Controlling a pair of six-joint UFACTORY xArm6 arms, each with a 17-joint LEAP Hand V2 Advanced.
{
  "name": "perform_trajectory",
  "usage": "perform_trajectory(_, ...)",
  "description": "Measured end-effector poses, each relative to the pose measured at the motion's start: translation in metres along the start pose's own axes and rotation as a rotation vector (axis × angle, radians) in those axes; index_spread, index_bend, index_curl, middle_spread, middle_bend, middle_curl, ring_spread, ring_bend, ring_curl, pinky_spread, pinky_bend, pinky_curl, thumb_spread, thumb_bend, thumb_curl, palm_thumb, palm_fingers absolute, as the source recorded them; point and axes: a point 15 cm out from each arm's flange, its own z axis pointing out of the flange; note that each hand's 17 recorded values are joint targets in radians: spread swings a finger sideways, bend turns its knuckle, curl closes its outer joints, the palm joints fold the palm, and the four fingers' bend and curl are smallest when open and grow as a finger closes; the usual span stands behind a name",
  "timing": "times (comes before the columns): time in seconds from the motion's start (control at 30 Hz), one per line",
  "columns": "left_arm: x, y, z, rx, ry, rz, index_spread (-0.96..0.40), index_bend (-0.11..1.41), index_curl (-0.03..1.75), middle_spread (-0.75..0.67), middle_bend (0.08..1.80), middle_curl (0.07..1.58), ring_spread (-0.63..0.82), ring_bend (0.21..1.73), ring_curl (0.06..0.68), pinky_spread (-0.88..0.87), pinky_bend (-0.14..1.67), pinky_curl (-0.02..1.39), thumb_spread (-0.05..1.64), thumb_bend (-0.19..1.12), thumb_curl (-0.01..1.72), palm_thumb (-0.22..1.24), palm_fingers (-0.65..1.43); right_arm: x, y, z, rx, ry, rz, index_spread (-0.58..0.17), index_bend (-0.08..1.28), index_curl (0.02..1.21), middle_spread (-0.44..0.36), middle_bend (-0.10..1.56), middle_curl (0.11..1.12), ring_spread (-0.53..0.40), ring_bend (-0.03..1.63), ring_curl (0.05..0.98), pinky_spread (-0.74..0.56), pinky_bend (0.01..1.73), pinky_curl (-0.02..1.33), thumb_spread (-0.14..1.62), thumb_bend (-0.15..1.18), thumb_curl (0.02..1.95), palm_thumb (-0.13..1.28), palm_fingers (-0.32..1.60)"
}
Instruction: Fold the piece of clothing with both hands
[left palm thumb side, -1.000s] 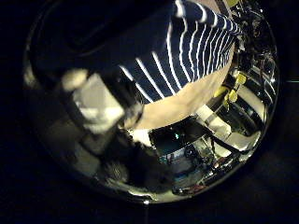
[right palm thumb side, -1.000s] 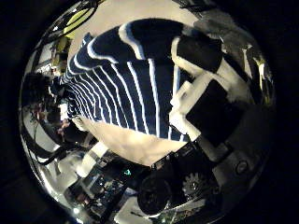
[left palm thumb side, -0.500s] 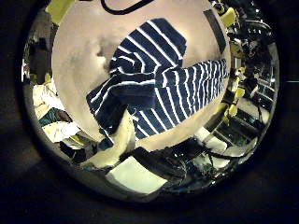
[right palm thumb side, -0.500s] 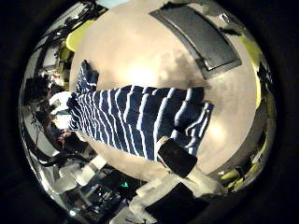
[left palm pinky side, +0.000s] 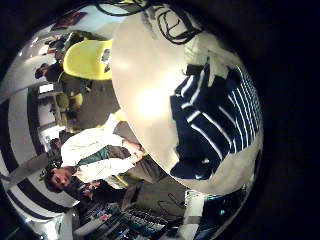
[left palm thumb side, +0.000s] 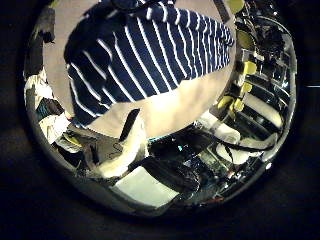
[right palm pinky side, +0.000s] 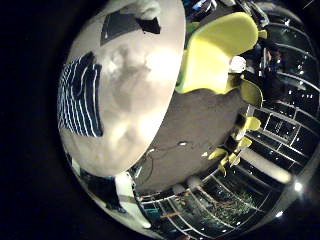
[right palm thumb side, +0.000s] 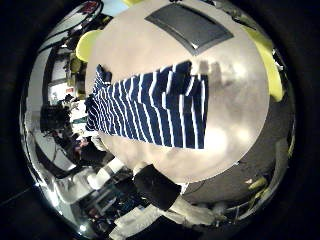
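The striped garment (right palm thumb side: 150, 105) lies flat on the surface (right palm thumb side: 235, 90), seemingly folded once (more remains); finger states unclear.

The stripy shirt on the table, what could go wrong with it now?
The striped shirt lies on the round table, and in these palm views no hand holds it, so its fold may open again. In the left thumb side view the cloth looks bunched, so pressing it now might leave creases. One end seems to lie near the table's edge, so a tug that way could pull it off.
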Motion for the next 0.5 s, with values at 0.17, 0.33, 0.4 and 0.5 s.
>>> perform_trajectory(0.17, 0.008, -0.002, 0.019, 0.010, 0.029, 0.004, 0.03, 0.16, 0.44, 0.18, 0.21, 0.48, 0.10, 0.81, 0.303, 0.14, 0.62, 0.42, 1.11, -0.02, 0.31, 0.44, 0.07, -0.002, -0.002, 0.029, -0.059, -0.015, -0.004, -0.311, 0.14, 0.32, 0.021, 0.33, 0.39, 0.160, 0.67, 0.343, 0.48, 0.67, 0.48, 1.10, -0.03, 0.30, 0.23, 0.09)
perform_trajectory(0.33, 0.007, 0.004, 0.022, 0.003, 0.025, 0.003, 0.04, 0.16, 0.41, 0.18, 0.20, 0.46, 0.11, 0.81, 0.295, 0.14, 0.61, 0.41, 1.11, -0.02, 0.31, 0.44, 0.09, -0.006, -0.008, 0.055, -0.113, -0.024, -0.012, -0.289, 0.15, 0.30, 0.042, 0.31, 0.37, 0.177, 0.68, 0.331, 0.49, 0.69, 0.46, 1.07, -0.03, 0.29, 0.22, 0.10)
perform_trajectory(0.4, 0.006, 0.008, 0.020, 0.006, 0.025, 0.003, 0.04, 0.16, 0.40, 0.18, 0.20, 0.45, 0.11, 0.81, 0.293, 0.15, 0.60, 0.41, 1.11, -0.02, 0.30, 0.44, 0.09, -0.007, -0.008, 0.061, -0.127, -0.024, -0.015, -0.279, 0.15, 0.29, 0.052, 0.31, 0.37, 0.181, 0.69, 0.326, 0.49, 0.69, 0.45, 1.06, -0.03, 0.29, 0.22, 0.12)
perform_trajectory(0.5, 0.006, 0.012, 0.018, 0.014, 0.023, 0.001, 0.04, 0.16, 0.38, 0.18, 0.21, 0.44, 0.11, 0.81, 0.290, 0.15, 0.60, 0.40, 1.11, -0.02, 0.31, 0.45, 0.10, -0.010, -0.009, 0.073, -0.153, -0.024, -0.022, -0.258, 0.15, 0.28, 0.056, 0.31, 0.37, 0.178, 0.71, 0.322, 0.49, 0.70, 0.44, 1.05, -0.02, 0.30, 0.23, 0.15)
